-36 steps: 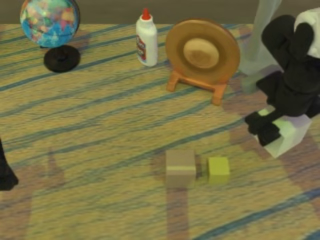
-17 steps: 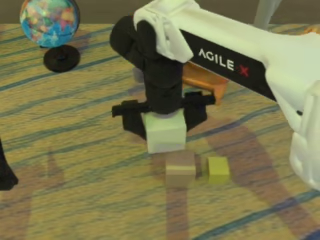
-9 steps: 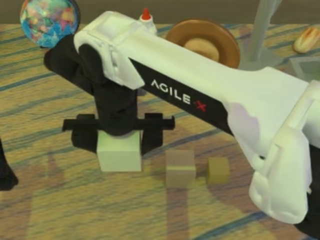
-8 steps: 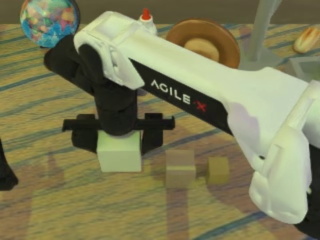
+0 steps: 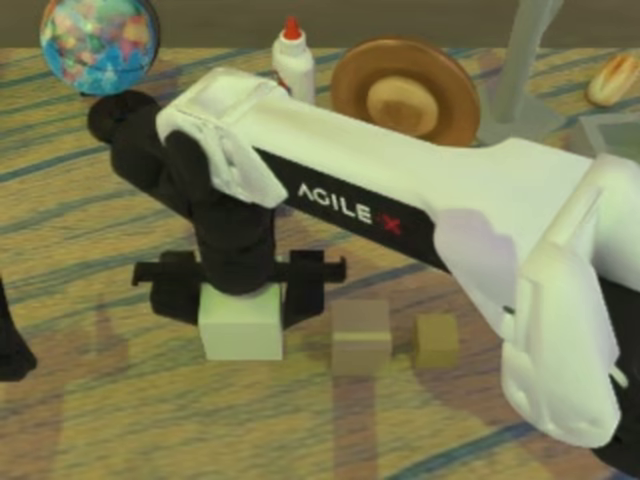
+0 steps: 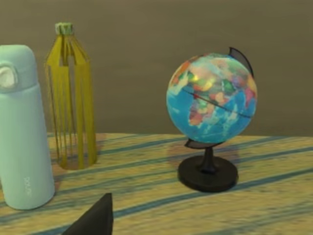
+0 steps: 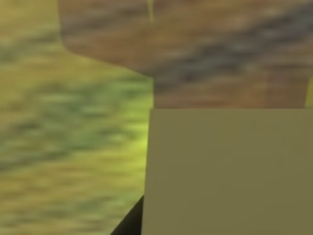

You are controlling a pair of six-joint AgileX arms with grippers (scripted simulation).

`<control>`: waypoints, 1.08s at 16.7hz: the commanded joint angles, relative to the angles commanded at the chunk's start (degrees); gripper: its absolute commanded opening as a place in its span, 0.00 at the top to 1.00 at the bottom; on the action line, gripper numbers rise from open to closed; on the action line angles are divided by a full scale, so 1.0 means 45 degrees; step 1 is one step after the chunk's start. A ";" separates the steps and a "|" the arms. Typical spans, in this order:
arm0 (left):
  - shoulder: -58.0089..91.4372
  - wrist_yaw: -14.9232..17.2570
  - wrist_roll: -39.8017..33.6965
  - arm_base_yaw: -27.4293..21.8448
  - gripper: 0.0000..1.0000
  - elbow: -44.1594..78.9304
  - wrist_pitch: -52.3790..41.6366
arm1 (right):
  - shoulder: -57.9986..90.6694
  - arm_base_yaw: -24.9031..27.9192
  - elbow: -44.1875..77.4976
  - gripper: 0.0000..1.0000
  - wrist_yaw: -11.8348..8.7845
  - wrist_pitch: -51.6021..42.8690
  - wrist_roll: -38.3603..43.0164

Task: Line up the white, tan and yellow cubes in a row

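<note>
Right hand [image 5: 240, 293] is pinching the white cube [image 5: 241, 330] between its fingers, low over the desk [image 5: 120, 400], at the top view's left of the tan cube [image 5: 360, 336]; yellow cube [image 5: 437, 340] sits just right of tan. All three roughly share one line. Step in hand looks like placing the white cube as the row's left end. Whether it already rests on the desk is hard to tell from above; probably still above it, being lowered. Next move likely calls for lowering the cube further before spreading the fingers and lifting straight up without nudging the cube. Left hand [image 5: 12, 350] is parked at the left edge; cannot tell its finger state.
</note>
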 joint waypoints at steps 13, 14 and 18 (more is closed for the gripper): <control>0.0000 0.0000 0.0000 0.0000 0.00 0.0000 0.0000 | -0.0041 0.0102 -0.1853 0.62 0.0008 0.1797 -0.0018; 0.0000 0.0000 0.0000 0.0000 0.00 0.0000 0.0000 | -0.0041 0.0102 -0.1853 0.55 0.0008 0.1797 -0.0018; 0.0000 0.0000 0.0000 0.0000 0.00 0.0000 0.0000 | -0.0041 0.0102 -0.1853 0.25 0.0008 0.1797 -0.0018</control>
